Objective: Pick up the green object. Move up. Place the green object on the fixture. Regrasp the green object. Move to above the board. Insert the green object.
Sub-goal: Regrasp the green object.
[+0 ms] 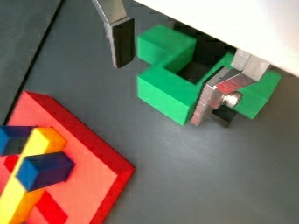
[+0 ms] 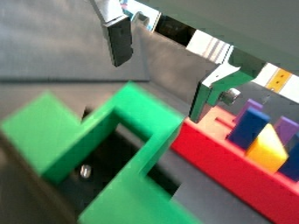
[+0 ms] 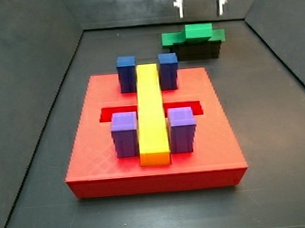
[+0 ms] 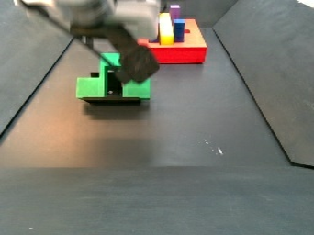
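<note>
The green object [image 3: 192, 34] is a stepped block with a notch. It rests on the dark fixture [image 3: 201, 51] at the far end of the floor. It also shows in a side view [image 4: 108, 86] and in both wrist views [image 1: 163, 87] [image 2: 128, 149]. My gripper [image 3: 199, 3] hangs just above it, open and holding nothing. In both wrist views the gripper [image 1: 163, 92] [image 2: 156, 89] has its fingers [image 1: 117, 42] spread open and apart from the block. In a side view the gripper [image 4: 132, 62] hides part of the block.
The red board [image 3: 154, 136] lies on the floor nearer than the fixture, with blue, purple and yellow blocks [image 3: 151, 106] set in it. It shows in a wrist view [image 1: 70, 166] beside the green object. Dark walls [image 3: 59, 84] bound the floor on both sides.
</note>
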